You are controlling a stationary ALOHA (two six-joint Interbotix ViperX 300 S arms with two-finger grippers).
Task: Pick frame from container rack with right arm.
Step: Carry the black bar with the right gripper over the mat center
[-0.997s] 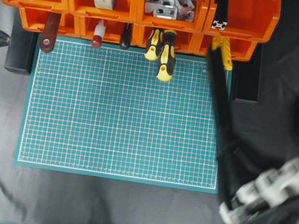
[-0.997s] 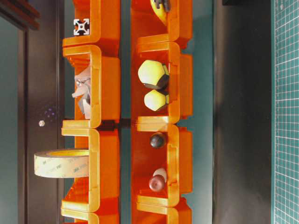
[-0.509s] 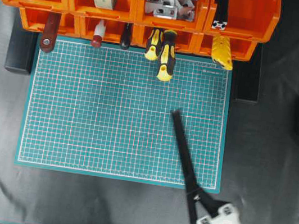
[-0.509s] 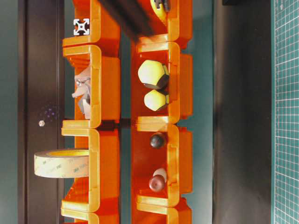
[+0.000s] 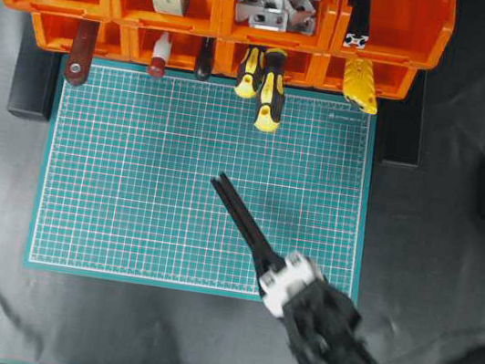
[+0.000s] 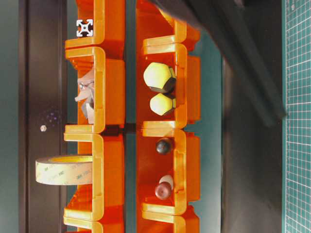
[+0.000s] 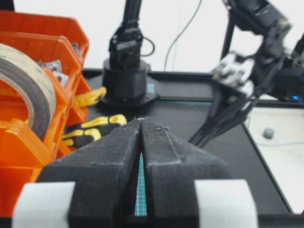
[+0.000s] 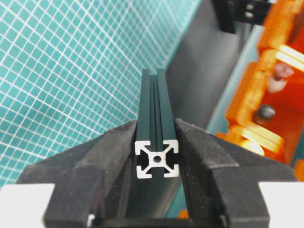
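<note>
Right end effector [image 8: 156, 142] is clamped tight on the long black grooved metal frame [image 5: 241, 221], which sticks out past the fingertips, long axis slanting across the green gridded cutting mat [image 5: 133, 174] toward the two-tier orange plastic container rack [image 5: 401, 27], well apart from it.

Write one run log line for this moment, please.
right gripper: shut on frame | frame: over green mat, out of container rack | left gripper: shut, empty

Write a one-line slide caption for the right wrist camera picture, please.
Right gripper clamps a black grooved frame by its end, above the green cutting mat, with the orange container rack at right.
</note>
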